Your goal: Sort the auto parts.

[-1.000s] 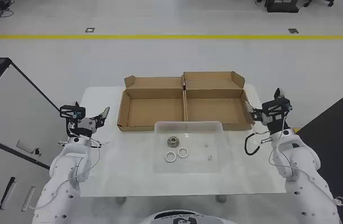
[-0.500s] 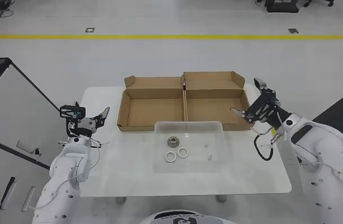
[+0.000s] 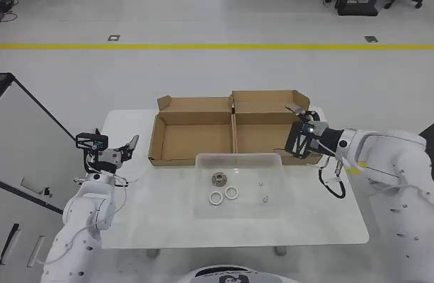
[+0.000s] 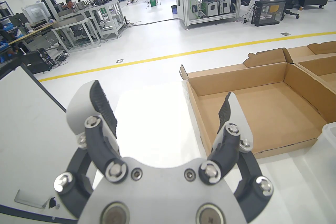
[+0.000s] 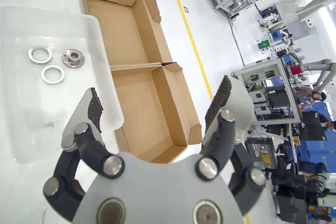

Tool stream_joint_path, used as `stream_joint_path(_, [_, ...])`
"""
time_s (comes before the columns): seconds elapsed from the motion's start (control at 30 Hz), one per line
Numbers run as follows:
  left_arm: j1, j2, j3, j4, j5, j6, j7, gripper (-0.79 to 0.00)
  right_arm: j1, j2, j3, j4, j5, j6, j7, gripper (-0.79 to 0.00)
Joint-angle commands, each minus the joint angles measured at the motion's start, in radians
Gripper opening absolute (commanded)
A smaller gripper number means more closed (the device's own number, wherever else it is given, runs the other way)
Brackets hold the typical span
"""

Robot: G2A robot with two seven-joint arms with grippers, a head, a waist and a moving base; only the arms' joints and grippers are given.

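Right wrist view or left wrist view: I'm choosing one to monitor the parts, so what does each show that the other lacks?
Right wrist view: the open right gripper, and inside the clear bin two rings, a flanged hub and a small part. Left wrist view: the open left gripper over the white table. Both: the cardboard boxes, part of the bin, and the table.

You had the top camera above the arms, looking down on the whole desk (image 3: 167, 212). Your left wrist camera sat low at the desk's left edge, facing the left box (image 4: 236, 79). Your right wrist camera, over the right edge, shared the right box (image 5: 141, 104) and the clear tray (image 5: 107, 59) with it
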Motion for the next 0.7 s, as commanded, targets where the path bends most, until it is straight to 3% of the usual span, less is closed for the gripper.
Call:
stream_joint_path(0.0, [0.0,0.0,0.0,0.0,0.0,0.0,0.0,0.0,0.02,0.016,-0.045,-0.01,0.045,0.0,0.079,0.0])
stream_joint_path(0.07, [0.0,0.0,0.0,0.0,0.0,0.0,0.0,0.0,0.047,0.036,-0.085,-0.021,0.09,0.0,0.151,0.0])
stream_joint_path(0.33, [0.0,0.0,0.0,0.0,0.0,0.0,0.0,0.0,0.175,0.141,-0.249,0.015,0.116,0.0,0.151,0.0])
stream_joint_path(0.67, [0.0,0.0,0.0,0.0,0.0,0.0,0.0,0.0,0.344,0.31,-0.518,0.023,0.167,0.0,0.151,0.0])
